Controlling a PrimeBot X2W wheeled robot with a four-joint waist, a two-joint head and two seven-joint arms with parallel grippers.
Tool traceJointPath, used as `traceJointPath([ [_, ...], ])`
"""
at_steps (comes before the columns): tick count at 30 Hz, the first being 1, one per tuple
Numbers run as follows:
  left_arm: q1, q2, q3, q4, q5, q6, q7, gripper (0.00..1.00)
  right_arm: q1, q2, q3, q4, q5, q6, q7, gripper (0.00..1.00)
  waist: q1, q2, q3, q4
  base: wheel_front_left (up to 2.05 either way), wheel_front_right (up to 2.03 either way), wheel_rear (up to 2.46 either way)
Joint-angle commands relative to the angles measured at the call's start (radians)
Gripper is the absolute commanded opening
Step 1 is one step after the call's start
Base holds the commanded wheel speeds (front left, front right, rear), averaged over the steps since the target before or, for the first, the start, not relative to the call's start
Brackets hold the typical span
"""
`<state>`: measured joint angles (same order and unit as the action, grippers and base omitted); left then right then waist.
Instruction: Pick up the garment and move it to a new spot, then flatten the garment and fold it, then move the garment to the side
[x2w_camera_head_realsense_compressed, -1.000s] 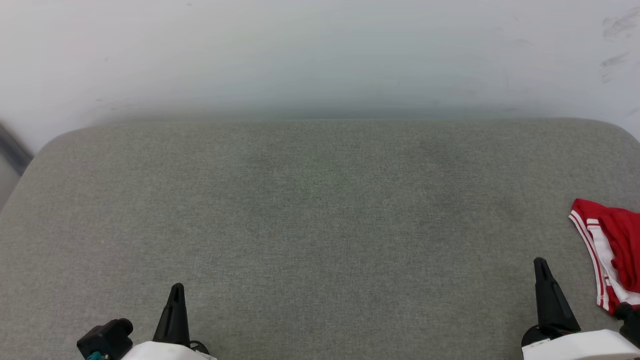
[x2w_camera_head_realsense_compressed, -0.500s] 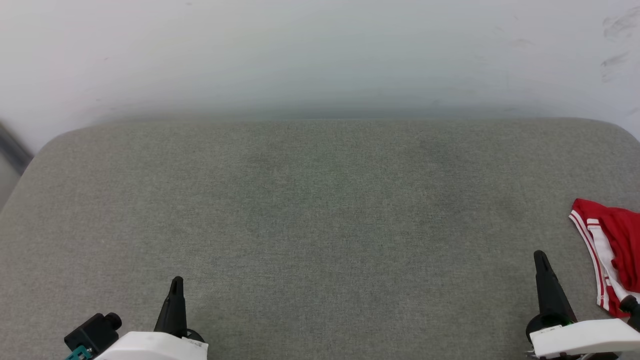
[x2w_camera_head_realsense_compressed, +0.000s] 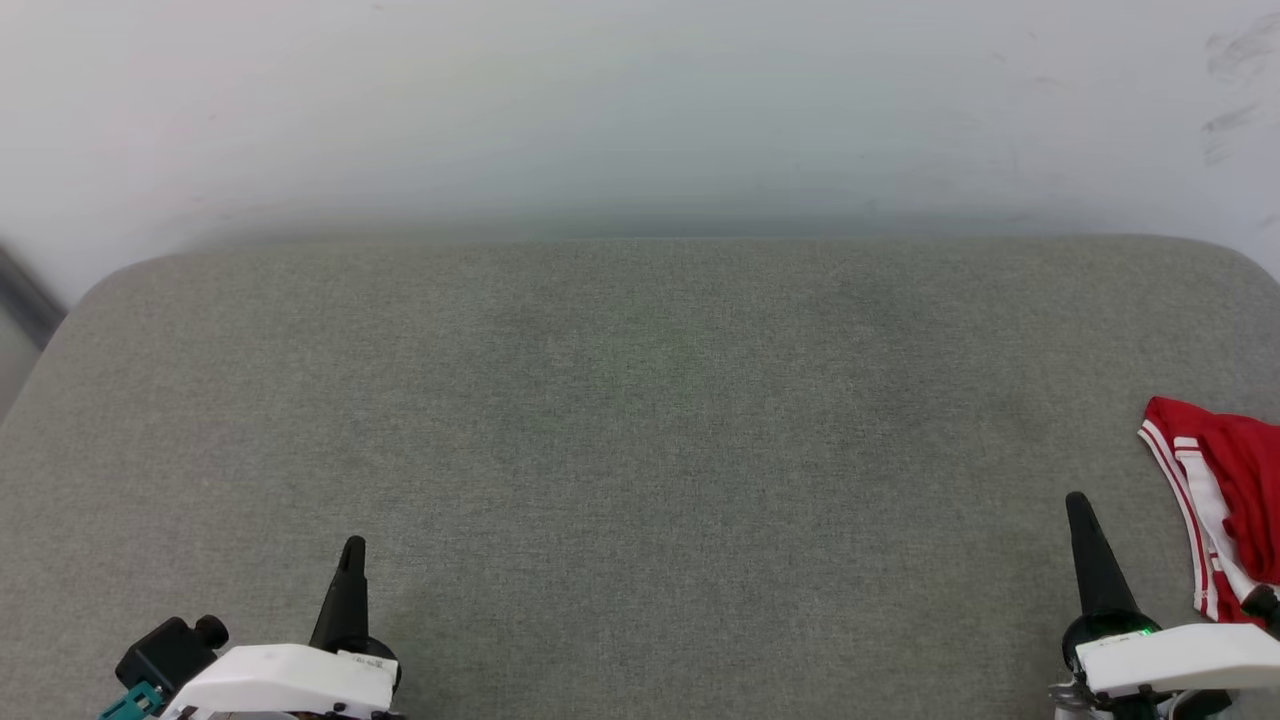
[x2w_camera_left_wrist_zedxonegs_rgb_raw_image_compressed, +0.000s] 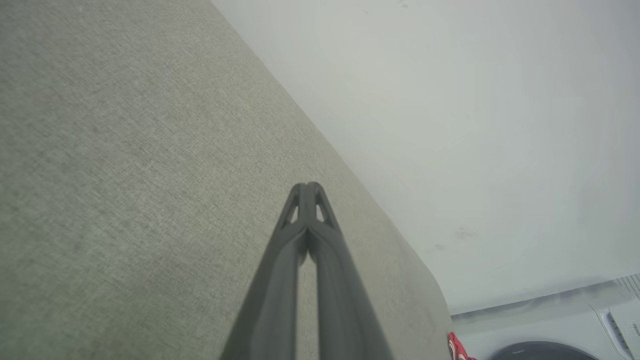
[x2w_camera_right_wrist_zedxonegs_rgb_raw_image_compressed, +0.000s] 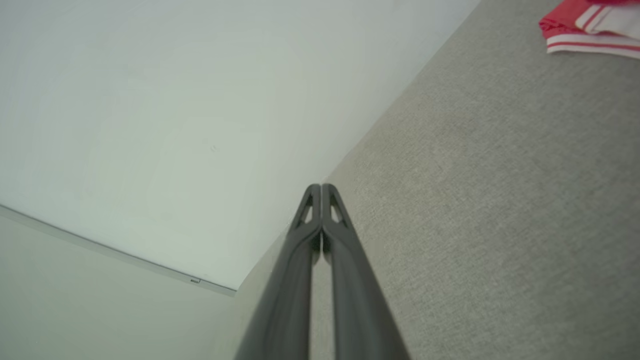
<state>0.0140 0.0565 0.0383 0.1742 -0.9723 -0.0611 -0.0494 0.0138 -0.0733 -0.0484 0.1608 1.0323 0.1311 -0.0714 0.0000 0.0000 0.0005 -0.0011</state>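
A grey, coarse-woven cushion (x2w_camera_head_realsense_compressed: 640, 420) with rounded corners meets a plain pale wall (x2w_camera_head_realsense_compressed: 640, 100). The garment (x2w_camera_head_realsense_compressed: 1235, 500), smooth red cloth with white, red-striped trim, lies seemingly bunched at the cushion's right edge, near the right pincer (x2w_camera_head_realsense_compressed: 1078, 500). That pincer and the left pincer (x2w_camera_head_realsense_compressed: 352, 548) each have tapered dark fingers pressed together.

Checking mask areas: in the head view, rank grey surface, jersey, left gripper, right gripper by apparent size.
1. Grey surface, by far.
2. Jersey, cut off by the frame edge.
3. Left gripper and right gripper: look alike, unranked.
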Motion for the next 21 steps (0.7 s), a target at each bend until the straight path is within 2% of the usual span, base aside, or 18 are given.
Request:
traceJointPath([
  [1, -0.021, 0.005, 0.007, -0.003, -0.030, -0.005, 0.007, 0.00, -0.028, -0.009, -0.002, -0.006, 0.031, 0.000, 0.005, 0.00, 0.0000, 0.0000, 0.000, 0.000, 0.00, 0.00, 0.00],
  [21, -0.061, 0.004, 0.028, 0.023, -0.251, -0.029, 0.061, 0.00, -0.064, -0.009, -0.012, 0.026, 0.239, 0.000, 0.060, 0.00, 0.0000, 0.0000, 0.001, 0.000, 0.00, 0.00, 0.00],
])
